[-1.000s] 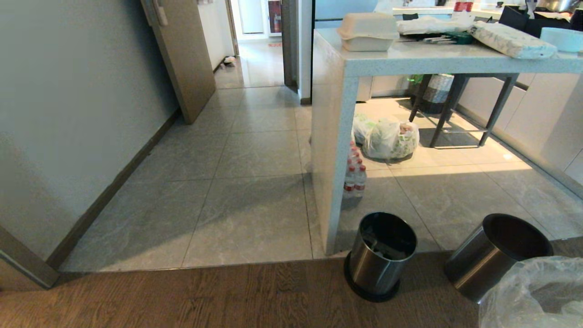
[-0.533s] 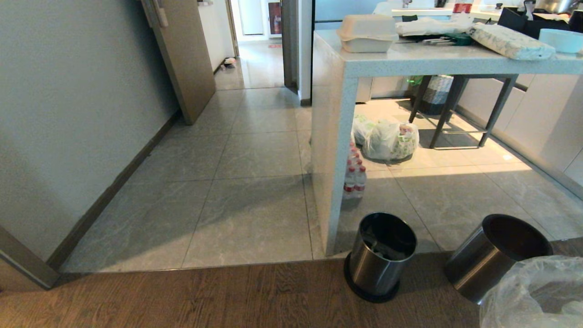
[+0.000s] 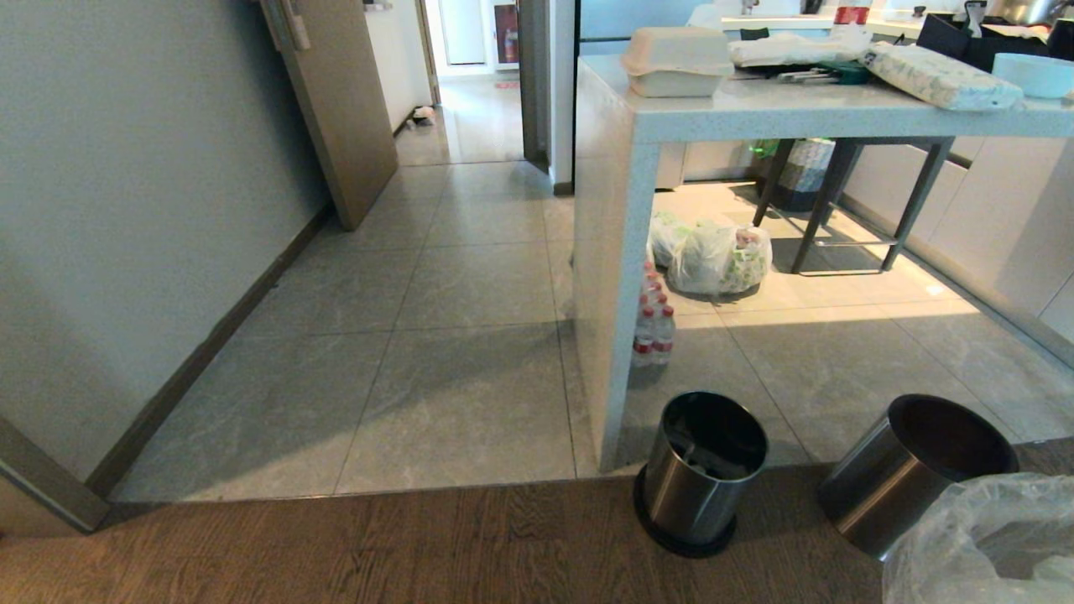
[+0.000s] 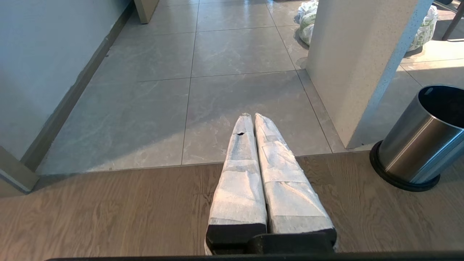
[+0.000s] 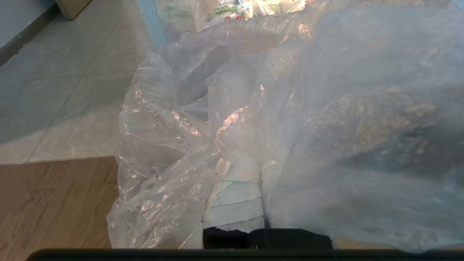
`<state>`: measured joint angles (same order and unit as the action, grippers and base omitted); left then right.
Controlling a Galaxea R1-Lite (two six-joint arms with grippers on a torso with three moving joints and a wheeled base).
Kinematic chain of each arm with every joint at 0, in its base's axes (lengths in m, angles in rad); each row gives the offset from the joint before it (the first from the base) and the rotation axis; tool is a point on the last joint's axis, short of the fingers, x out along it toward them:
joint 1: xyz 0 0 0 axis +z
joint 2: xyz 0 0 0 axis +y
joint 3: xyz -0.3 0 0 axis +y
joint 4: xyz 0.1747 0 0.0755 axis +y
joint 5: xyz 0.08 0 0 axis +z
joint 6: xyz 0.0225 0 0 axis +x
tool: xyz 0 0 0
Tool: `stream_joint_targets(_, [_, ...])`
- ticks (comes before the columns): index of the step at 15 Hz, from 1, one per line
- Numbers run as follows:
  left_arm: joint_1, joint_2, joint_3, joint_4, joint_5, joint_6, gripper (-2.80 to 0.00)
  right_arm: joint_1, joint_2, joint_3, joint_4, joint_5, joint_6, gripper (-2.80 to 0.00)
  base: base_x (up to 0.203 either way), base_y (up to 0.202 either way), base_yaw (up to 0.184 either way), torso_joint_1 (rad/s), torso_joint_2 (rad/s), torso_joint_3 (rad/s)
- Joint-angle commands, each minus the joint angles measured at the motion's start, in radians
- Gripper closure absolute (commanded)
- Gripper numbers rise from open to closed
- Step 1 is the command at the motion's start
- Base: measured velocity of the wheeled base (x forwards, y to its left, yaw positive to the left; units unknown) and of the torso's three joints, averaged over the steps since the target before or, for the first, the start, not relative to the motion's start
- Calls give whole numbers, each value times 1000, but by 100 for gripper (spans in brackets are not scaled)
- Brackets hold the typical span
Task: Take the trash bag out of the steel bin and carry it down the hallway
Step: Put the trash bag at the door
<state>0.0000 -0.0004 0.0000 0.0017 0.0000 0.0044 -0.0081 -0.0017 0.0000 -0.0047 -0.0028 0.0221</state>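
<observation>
Hallway (image 3: 470,126) tiles run toward twelve o'clock past the pinched-shut, empty left gripper (image 4: 252,119), while the steel bin (image 3: 910,470) at four o'clock stands bare and the trash bag (image 3: 990,541) hangs clamped in the right gripper (image 5: 237,194) at five o'clock.

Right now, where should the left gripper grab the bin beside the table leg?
Pinch the bin's rim on the near side, coming straight down from above: it stands upright with an open mouth, and its round, smooth wall looks too wide to clamp.
</observation>
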Motion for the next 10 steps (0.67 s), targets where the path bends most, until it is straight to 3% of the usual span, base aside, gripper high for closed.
stream_joint_targets(1, [0, 0, 0, 0, 0, 0, 0, 1, 0, 3, 0, 0, -4, 0, 0, 0, 0, 0, 0, 0])
stream_joint_targets(6, [0, 0, 0, 0, 0, -1, 0, 0, 0, 3, -3, -2, 4, 0, -1, 1, -16, 0, 0, 0])
stream_joint_targets(10, [0, 0, 0, 0, 0, 0, 0, 1, 0, 3, -3, -3, 7, 0, -3, 9, -182, 0, 2, 1])
